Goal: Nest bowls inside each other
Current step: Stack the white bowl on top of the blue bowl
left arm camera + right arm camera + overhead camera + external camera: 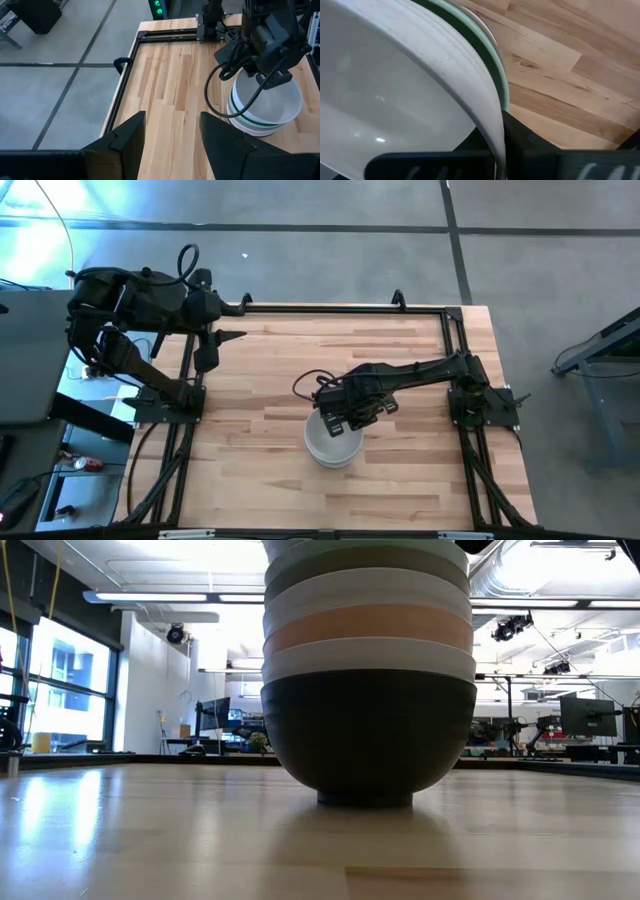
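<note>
- A stack of bowls (pixel 332 442) is standing at the middle of the wooden table (pixel 260 395), toward the front edge, with the right gripper (pixel 345 418) reaching in over its rim from the far side.
- Seen from table height, the stack is resting on a black bowl (pixel 368 738), with a white bowl (pixel 368 658), a peach-orange bowl (pixel 368 628), another white one (pixel 368 590) and an olive grey-green bowl (pixel 366 562) showing as bands above it; the top of the pile is running out of that view.
- A topmost white bowl (pixel 395 85) is filling the right wrist view, with a pale mint green rim (pixel 487 55) just beneath it, so the nesting is looking nearly or wholly finished.
- The right gripper's fingers are straddling that top bowl's wall, one inside and one outside, which reads as a rim pinch used to lower the bowl squarely; they are closed tightly on the wall.
- The left gripper (pixel 172 132) is waiting well apart at the table's far left corner, its fingers parted partway and holding nothing, likely parked there to leave the right arm free room.
- With the pile this tall, letting go gently is likely mattering most, lest the top bowl sit tilted.
</note>
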`<control>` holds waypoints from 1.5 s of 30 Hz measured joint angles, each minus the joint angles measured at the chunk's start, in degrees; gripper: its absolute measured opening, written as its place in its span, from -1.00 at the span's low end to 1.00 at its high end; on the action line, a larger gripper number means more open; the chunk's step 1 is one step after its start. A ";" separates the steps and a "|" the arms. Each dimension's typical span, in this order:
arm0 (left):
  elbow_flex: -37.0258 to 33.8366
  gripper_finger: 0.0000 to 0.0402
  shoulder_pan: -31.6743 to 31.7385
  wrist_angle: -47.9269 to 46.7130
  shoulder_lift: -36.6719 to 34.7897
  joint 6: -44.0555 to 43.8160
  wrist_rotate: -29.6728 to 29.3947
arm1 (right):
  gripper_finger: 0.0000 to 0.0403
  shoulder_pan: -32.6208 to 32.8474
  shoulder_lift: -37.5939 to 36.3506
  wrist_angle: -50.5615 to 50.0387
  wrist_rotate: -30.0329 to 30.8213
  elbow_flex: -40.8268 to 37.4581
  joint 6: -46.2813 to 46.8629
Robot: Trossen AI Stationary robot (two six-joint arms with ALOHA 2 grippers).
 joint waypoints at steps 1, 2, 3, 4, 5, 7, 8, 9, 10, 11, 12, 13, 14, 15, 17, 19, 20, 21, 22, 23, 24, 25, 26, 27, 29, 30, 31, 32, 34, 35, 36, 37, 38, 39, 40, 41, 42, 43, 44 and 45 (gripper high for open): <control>0.00 -0.12 -0.02 0.01 0.00 0.00 0.00 | -1.00 0.04 -0.02 -0.02 -0.30 0.00 -0.26; 0.00 -0.12 -0.02 0.00 0.00 0.00 0.01 | -1.00 0.14 0.00 -0.02 -0.56 0.00 -0.38; 0.00 -0.12 -0.01 0.00 0.00 0.00 0.01 | -1.00 0.30 0.20 -0.02 -0.57 0.00 -0.37; 0.00 -0.12 -0.02 0.00 0.00 0.00 0.00 | -1.00 0.46 0.39 -0.02 -0.81 0.00 -0.35; 0.00 -0.12 -0.01 0.00 0.00 0.00 0.00 | -1.00 0.61 0.59 0.01 -1.11 -0.03 -0.36; 0.00 -0.12 -0.02 0.00 0.00 0.00 0.00 | -0.98 0.75 0.99 0.00 -1.57 -0.04 -0.31; 0.00 -0.12 -0.02 0.00 0.00 0.00 0.00 | -0.95 0.75 1.05 -0.01 -1.81 -0.04 -0.21; 0.00 -0.12 -0.02 0.00 0.00 0.00 0.02 | -0.91 0.77 1.05 0.01 -1.83 -0.04 -0.16; 0.00 -0.12 -0.02 0.02 0.00 0.00 0.02 | -0.87 0.83 1.05 0.02 -1.70 -0.04 0.19; 0.00 -0.12 -0.02 0.00 0.00 0.00 0.01 | -0.82 0.82 1.05 -0.04 -1.24 -0.04 0.36; 0.00 -0.12 -0.02 0.00 0.00 0.00 0.01 | -0.77 0.82 1.05 -0.06 -0.84 -0.04 0.55; 0.00 -0.12 0.00 0.00 0.00 0.00 0.02 | -0.72 0.82 1.05 -0.05 -0.77 -0.04 0.62; 0.00 -0.12 -0.02 0.00 0.00 0.00 0.14 | -0.67 0.88 1.05 -0.01 -0.73 -0.04 0.62; 0.00 -0.12 -0.02 0.01 0.00 0.00 0.42 | -0.63 0.92 1.05 0.00 -0.63 -0.04 0.54; 0.00 -0.12 0.00 0.00 0.00 -0.01 1.22 | -0.56 1.11 1.05 0.01 -0.22 -0.04 0.24; 0.00 -0.12 -0.02 0.02 0.00 -0.09 1.55 | -0.53 1.20 1.05 0.00 0.07 -0.04 0.25; 0.00 -0.12 -0.02 0.00 0.00 -0.31 1.57 | -0.52 1.30 1.05 0.00 0.11 -0.04 0.23; 0.00 -0.12 -0.02 0.00 0.00 -0.42 1.62 | -0.52 1.45 1.05 0.00 0.11 -0.04 0.23; 0.00 -0.12 -0.02 0.00 0.00 -0.46 1.61 | -0.52 1.59 1.05 0.00 0.11 -0.04 0.23; 0.00 -0.12 -0.02 0.01 0.00 -0.48 1.62 | -0.52 1.66 1.01 0.00 0.09 -0.04 0.23; 0.00 -0.12 -0.02 0.00 0.00 -0.48 1.62 | -0.52 1.78 0.99 0.00 0.09 -0.04 0.23; 0.00 -0.12 -0.02 0.01 0.00 -0.48 1.61 | -0.52 1.88 0.97 0.00 0.09 -0.04 0.24; 0.00 -0.12 -0.02 0.00 0.00 -0.48 1.61 | -0.51 1.95 0.97 0.00 0.09 -0.04 0.40; 0.00 -0.12 -0.02 0.00 0.00 -0.48 1.60 | -0.51 1.96 0.97 0.00 0.08 -0.04 0.58; 0.00 -0.12 -0.02 0.00 0.00 -0.48 1.60 | -0.51 1.98 0.97 0.00 0.06 -0.04 0.64; 0.00 -0.12 -0.02 0.00 0.00 -0.48 1.60 | -0.51 1.98 0.94 0.00 0.06 -0.04 0.64; 0.00 -0.12 -0.02 0.00 0.00 -0.48 1.60 | -0.51 1.96 0.94 0.00 0.06 -0.02 0.64; 0.00 -0.12 -0.02 0.00 0.00 -0.48 1.60 | -0.51 1.96 0.94 0.00 0.06 0.00 0.64; 0.00 -0.12 -0.02 0.00 0.00 -0.48 1.57 | -0.51 1.96 0.61 0.00 0.06 0.00 0.44; 0.00 -0.12 -0.02 0.00 0.00 -0.48 1.57 | -0.51 1.96 0.29 0.00 0.06 0.02 0.48; 0.00 -0.12 -0.02 0.00 0.00 -0.48 1.56 | -0.51 1.95 -0.11 0.00 0.12 0.02 0.62; 0.00 -0.12 -0.02 0.00 0.00 -0.47 1.55 | -0.51 1.92 -0.58 0.00 0.25 0.02 0.74; 0.00 -0.12 -0.02 0.00 0.00 -0.47 1.55 | -0.51 1.92 -1.04 0.00 0.68 0.04 1.14; 0.00 -0.12 -0.02 0.00 0.00 -0.46 1.55 | -0.51 1.92 -1.49 -0.02 1.25 0.04 1.48; 0.00 -0.12 -0.02 0.00 0.00 -0.46 1.51 | -0.51 1.92 -1.90 -0.02 1.62 0.05 1.95; 0.00 -0.12 -0.02 0.00 0.00 -0.46 1.49 | -0.51 1.92 -2.32 0.00 1.93 0.07 2.51; 0.00 -0.12 -0.02 0.00 0.00 -0.46 1.46 | -0.51 1.92 -2.60 -0.03 2.26 0.07 2.71; 0.00 -0.12 -0.02 0.00 0.00 -0.46 1.44 | -0.52 1.92 -2.72 -0.02 2.36 0.07 2.88; 0.00 -0.12 -0.02 0.00 0.00 -0.46 1.42 | -0.53 1.92 -2.73 -0.02 2.30 0.09 3.06; 0.00 -0.12 -0.02 0.00 0.00 -0.45 1.36 | -0.57 1.92 -2.69 -0.01 2.22 0.09 3.02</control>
